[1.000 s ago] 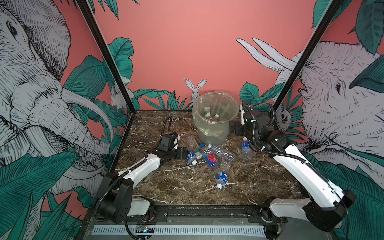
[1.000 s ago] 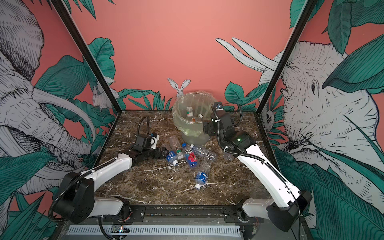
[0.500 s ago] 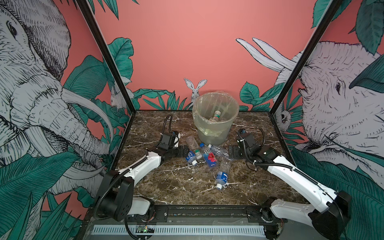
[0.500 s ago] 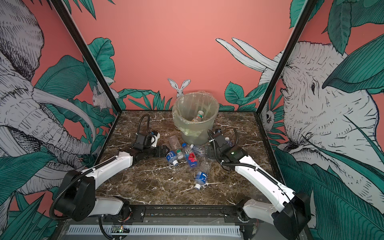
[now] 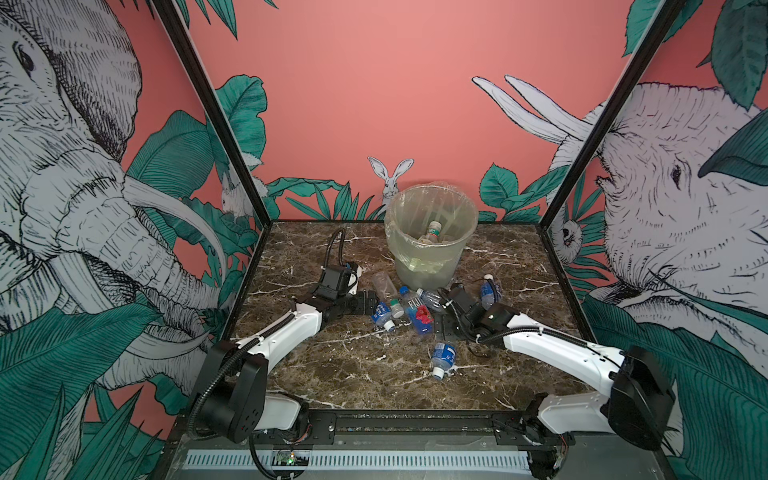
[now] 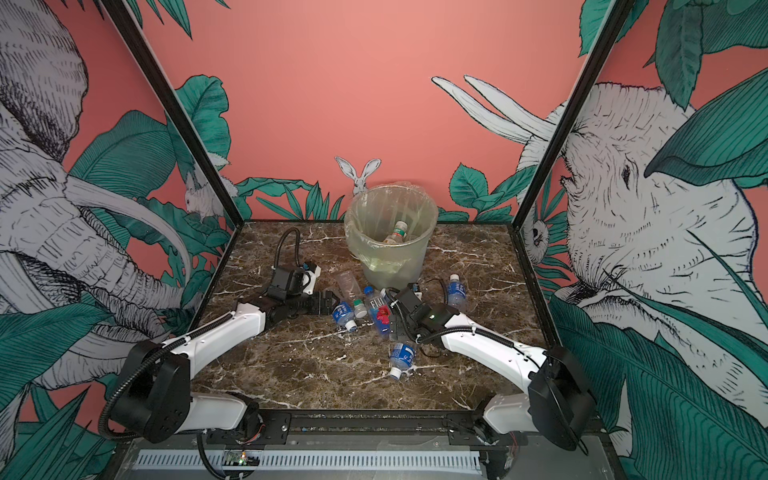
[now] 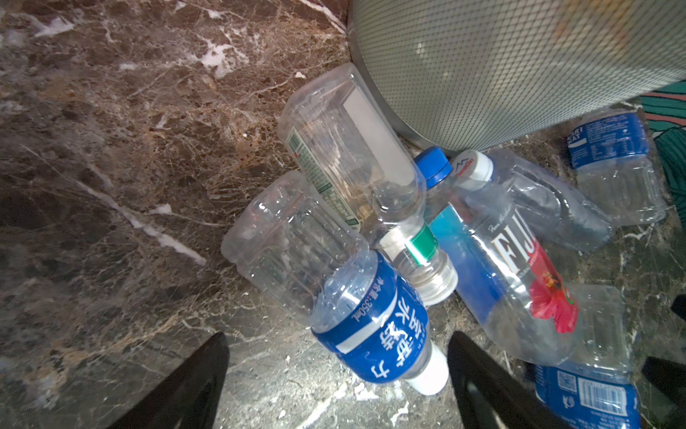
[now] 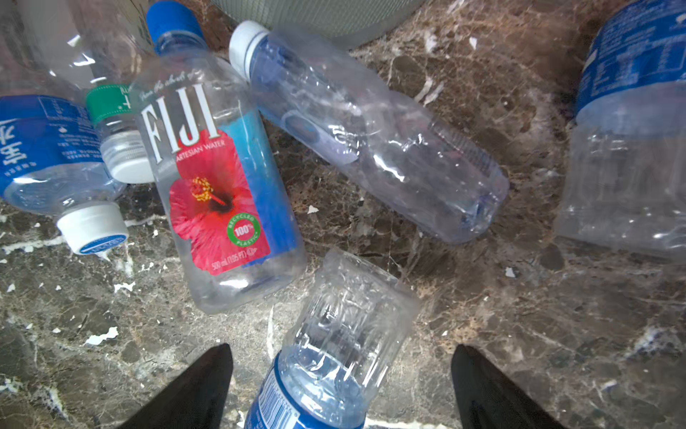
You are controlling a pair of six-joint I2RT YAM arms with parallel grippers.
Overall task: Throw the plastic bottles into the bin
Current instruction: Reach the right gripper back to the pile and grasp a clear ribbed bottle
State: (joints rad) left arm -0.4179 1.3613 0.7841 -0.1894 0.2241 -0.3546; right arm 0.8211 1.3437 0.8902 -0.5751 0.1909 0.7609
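Six loose: plastic bottles (image 6: pixel 376 309) lay on the marble table (image 5: pixel 332 374), all outside the bin.
Bin (image 5: pixel 415 257): stood upright at the back middle of the table, lined with a clear yellowish bag.
Binned bottle (image 5: pixel 434 229): showed inside the bin, its white cap uppermost.
Fiji bottle (image 8: pixel 219 193): lay on its side, blue cap toward the bin, red flower label facing up.
Green-band bottle (image 7: pixel 352 156): clear and on its side, with its base close to the bin's wall and its neck against the Fiji bottle.
Blue-label bottle (image 7: pixel 371 334): lay on its side at the left edge of the cluster, with its white cap toward the left gripper.
Crushed bottle (image 8: pixel 371 137): clear, lying just beside the Fiji bottle, with its white cap near the bin's foot.
Front bottle (image 5: pixel 442 357): blue label; lay apart from the cluster, nearer the table's front edge.
Right-hand bottle (image 5: pixel 489 291): blue label, white cap uppermost, apart from the cluster.
Left gripper (image 7: pixel 336 338): low over the table with its fingers spread wide, gripping nothing; the blue-label bottle's cap end lay between them.
Right gripper (image 8: pixel 339 347): low with its fingers spread wide, gripping nothing; the front bottle's clear base lay between them with a gap on each side.
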